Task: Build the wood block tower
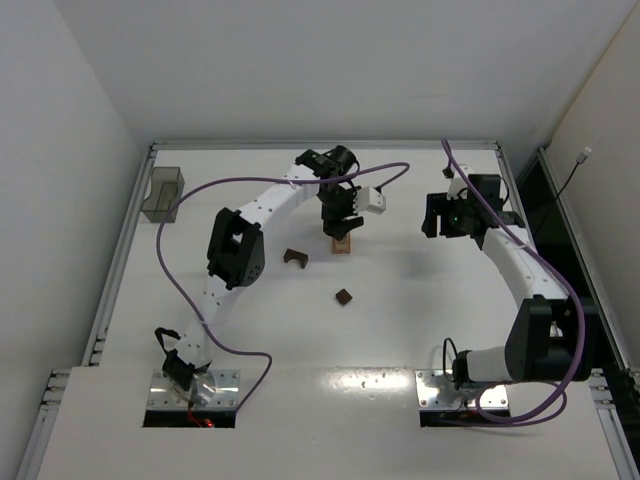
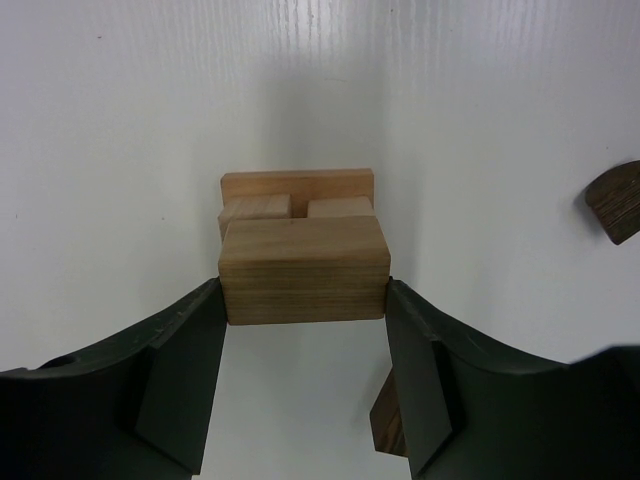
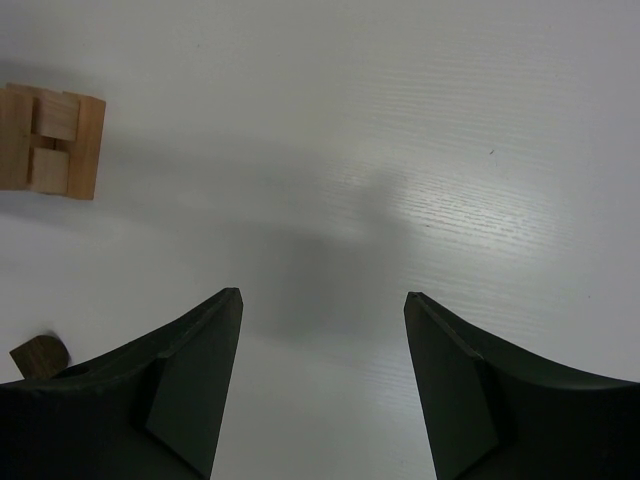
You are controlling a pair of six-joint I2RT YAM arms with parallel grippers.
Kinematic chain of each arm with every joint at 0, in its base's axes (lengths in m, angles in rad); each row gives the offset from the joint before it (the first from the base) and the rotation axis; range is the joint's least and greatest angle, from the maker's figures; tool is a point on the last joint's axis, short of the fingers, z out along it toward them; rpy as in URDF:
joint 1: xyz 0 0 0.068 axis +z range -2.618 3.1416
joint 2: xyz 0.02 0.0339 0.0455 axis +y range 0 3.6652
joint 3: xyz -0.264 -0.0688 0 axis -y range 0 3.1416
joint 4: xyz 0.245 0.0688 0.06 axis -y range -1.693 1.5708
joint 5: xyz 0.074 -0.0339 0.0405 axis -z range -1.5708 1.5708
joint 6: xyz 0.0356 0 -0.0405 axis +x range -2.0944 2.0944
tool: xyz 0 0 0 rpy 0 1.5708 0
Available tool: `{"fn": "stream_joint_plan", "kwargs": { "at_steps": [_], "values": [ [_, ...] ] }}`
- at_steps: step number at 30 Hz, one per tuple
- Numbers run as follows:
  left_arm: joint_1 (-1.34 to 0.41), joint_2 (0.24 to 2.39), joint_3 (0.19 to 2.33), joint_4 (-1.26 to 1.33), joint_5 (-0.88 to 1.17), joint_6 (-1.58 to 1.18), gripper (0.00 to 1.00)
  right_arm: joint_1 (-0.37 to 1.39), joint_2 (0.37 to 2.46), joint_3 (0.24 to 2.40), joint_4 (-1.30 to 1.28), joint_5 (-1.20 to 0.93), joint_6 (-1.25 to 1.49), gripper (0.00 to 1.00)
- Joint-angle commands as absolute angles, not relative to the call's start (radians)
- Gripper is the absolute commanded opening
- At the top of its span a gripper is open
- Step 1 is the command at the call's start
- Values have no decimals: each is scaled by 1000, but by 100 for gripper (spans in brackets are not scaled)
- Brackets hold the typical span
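The left gripper (image 2: 305,292) grips a tan block (image 2: 305,255) over the tower (image 2: 297,192), the right gripper (image 3: 322,298) parted and empty; released off-centre, the block could topple it.

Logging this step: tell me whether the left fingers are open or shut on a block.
Shut on one: both left fingers press against the ends of the light wooden block.

Robotics lab cell. My left arm (image 1: 236,250) and right arm (image 1: 530,290) bolt onto a white worktop (image 1: 400,320) walled by plain white panels (image 1: 70,120); purple cables (image 1: 161,245) run loose.
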State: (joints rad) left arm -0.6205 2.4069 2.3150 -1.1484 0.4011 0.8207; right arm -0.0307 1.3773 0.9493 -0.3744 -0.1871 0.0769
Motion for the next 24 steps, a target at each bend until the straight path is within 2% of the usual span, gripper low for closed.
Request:
{"fn": "stream_joint_plan", "kwargs": {
  "at_steps": [1,4,11,19,24],
  "values": [
    [-629,2411,2353,-1129,417,818,0,-35,1365,948,-331,-204,86,63],
    [-629,2411,2353,-1129,417,818,0,-35,1365,948,-331,-204,86,63],
    [-629,2411,2353,-1129,408,818,15,-35,1365,948,-331,-204,86,63],
    [-629,2411,2344,-1140,408,818,16,-35,1365,948,-322,-204,95,63],
    [-629,2411,2335,-1140,408,818,23,-35,1374,948,-322,-204,95,63]
  ]
}}
